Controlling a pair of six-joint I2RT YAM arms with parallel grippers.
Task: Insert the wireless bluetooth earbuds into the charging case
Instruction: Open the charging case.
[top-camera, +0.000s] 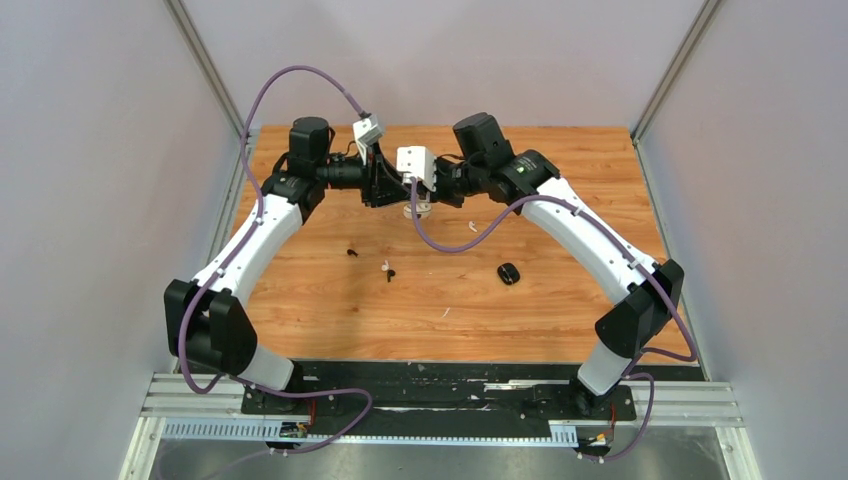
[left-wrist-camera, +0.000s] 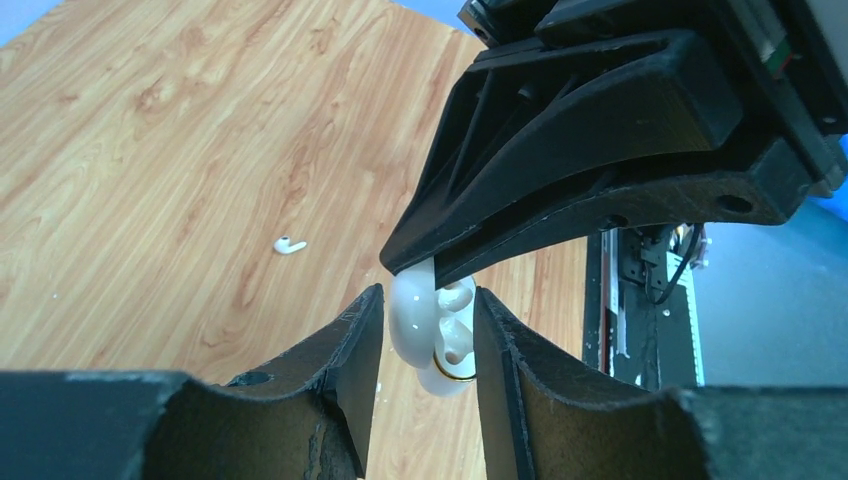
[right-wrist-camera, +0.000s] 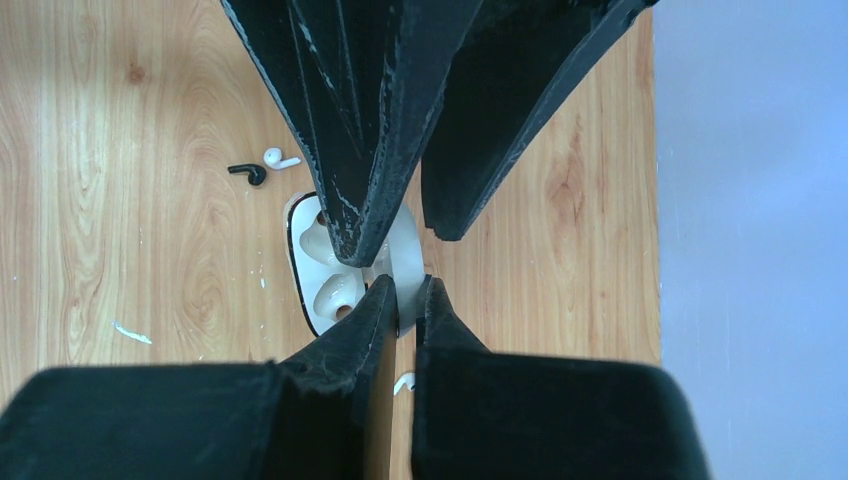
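In the left wrist view, your left jaws stand narrow with the white case (left-wrist-camera: 432, 340) upright between them, and neither inner face seems to press its sides. Your right jaws reach in from the upper right, and their tips meet the top of the case. A white earbud (left-wrist-camera: 290, 245) lies alone on the surface (left-wrist-camera: 140, 140), well off to the left of the case.

In the right wrist view, your right jaws are almost closed, pinched on the thin lid (right-wrist-camera: 406, 270) of the case. The case is open and two of its wells (right-wrist-camera: 330, 268) face the camera. Your left jaws come down from the top of the view on either side of the case, and one of them hides part of it. Beyond them, a black earbud (right-wrist-camera: 246, 172) and another white earbud (right-wrist-camera: 280, 158) lie just beside each other on the surface. A small white piece (right-wrist-camera: 403, 382) shows low down between your right jaws. It may be an earbud, but too little of it is visible to tell.

In the top view, both arms meet at the far middle, with the case held between them above the surface. A lone black earbud (top-camera: 351, 251) lies nearer to you. To its right is a white one (top-camera: 384, 265) close against a black one (top-camera: 390, 274). A further white one (top-camera: 472, 226) lies under the right arm. A black oval (top-camera: 509, 273) sits to the right of them all.
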